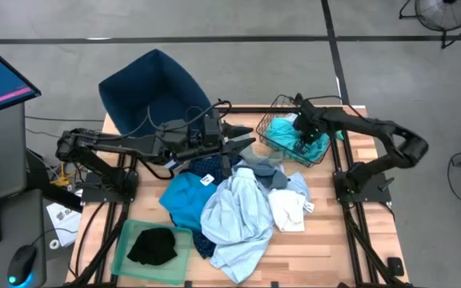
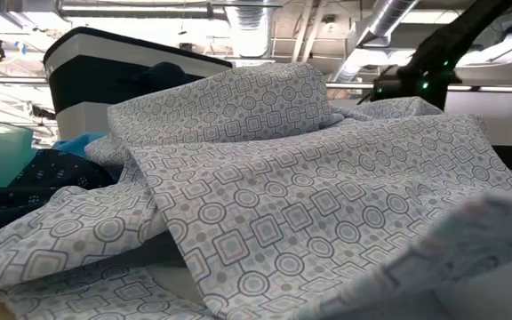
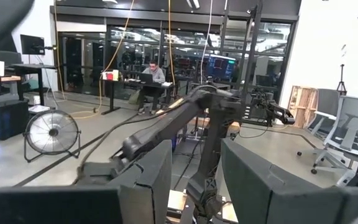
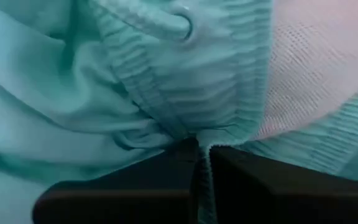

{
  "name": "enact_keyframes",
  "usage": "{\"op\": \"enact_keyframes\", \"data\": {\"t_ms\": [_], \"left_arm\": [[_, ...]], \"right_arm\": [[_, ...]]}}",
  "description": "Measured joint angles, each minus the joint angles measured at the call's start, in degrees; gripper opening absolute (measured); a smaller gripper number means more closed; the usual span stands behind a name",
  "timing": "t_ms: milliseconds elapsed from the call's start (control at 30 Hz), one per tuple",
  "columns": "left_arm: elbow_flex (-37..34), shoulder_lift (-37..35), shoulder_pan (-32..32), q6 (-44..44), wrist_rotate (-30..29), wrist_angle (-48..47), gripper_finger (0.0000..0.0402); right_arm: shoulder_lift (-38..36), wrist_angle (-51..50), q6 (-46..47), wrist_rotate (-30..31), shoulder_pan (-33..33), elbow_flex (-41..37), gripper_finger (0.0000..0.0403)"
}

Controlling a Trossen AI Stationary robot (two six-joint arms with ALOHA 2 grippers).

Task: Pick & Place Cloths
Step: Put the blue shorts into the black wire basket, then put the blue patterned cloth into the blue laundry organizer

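Note:
A turquoise cloth (image 1: 281, 130) lies in a black wire basket (image 1: 272, 102) at the table's far right. My right gripper (image 1: 301, 142) reaches down into the basket and is shut on this cloth (image 4: 73, 93). My left gripper (image 1: 246, 145) is open and holds nothing; it hovers level over the far edge of the cloth pile, pointing toward the basket. In its own wrist view the left gripper (image 3: 196, 180) shows a modest gap. The pile in mid-table holds a bright blue cloth (image 1: 184, 200), a pale blue patterned one (image 1: 238, 214), a white one (image 1: 288, 210), a grey one (image 1: 267, 174) and dotted navy (image 1: 206, 166). My right gripper pinches the turquoise cloth between its two fingers (image 4: 135, 186) at a ribbed, gathered band (image 4: 185, 118), where the fabric bunches into a fold. It comes from above, pointing down into the basket. The cloth rests in the basket, slack around the fingers.
A rigid dark blue bin (image 1: 154, 88) stands at the table's far left. A green tray (image 1: 126, 240) at the near left holds a black cloth (image 1: 152, 246). In the low view the patterned cloth (image 2: 265, 204) fills the foreground, with the navy one (image 2: 25, 187) at left.

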Motion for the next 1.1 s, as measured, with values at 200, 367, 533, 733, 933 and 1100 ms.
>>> {"op": "enact_keyframes", "data": {"t_ms": [200,367,533,733,933,1100], "left_arm": [[0.0,-0.01,0.0,-0.16,0.0,0.04,0.0121],[0.0,-0.02,0.0,-0.12,-0.11,0.09,0.0121],[0.0,-0.02,0.0,0.12,-1.55,0.11,0.0121],[0.0,-0.02,0.02,0.5,-1.99,0.08,0.0121],[-0.04,-0.66,-2.4,2.51,0.43,-15.7,0.0124],[-0.04,0.08,-7.63,-1.0,1.27,-27.73,0.0147]], "right_arm": [[2.03,-3.47,0.05,-0.27,-0.65,2.24,0.0008],[1.04,-4.15,-0.82,2.76,-0.43,2.45,0.0059],[-3.02,-7.19,-1.46,2.69,-0.43,5.0,0.0142],[-9.32,-12.98,-0.6,2.65,-0.45,13.3,0.0249],[-15.37,-23.31,0.12,2.48,0.76,25.63,0.0269],[-21.69,-25.99,5.48,1.85,3.74,32.45,0.0269]]}}
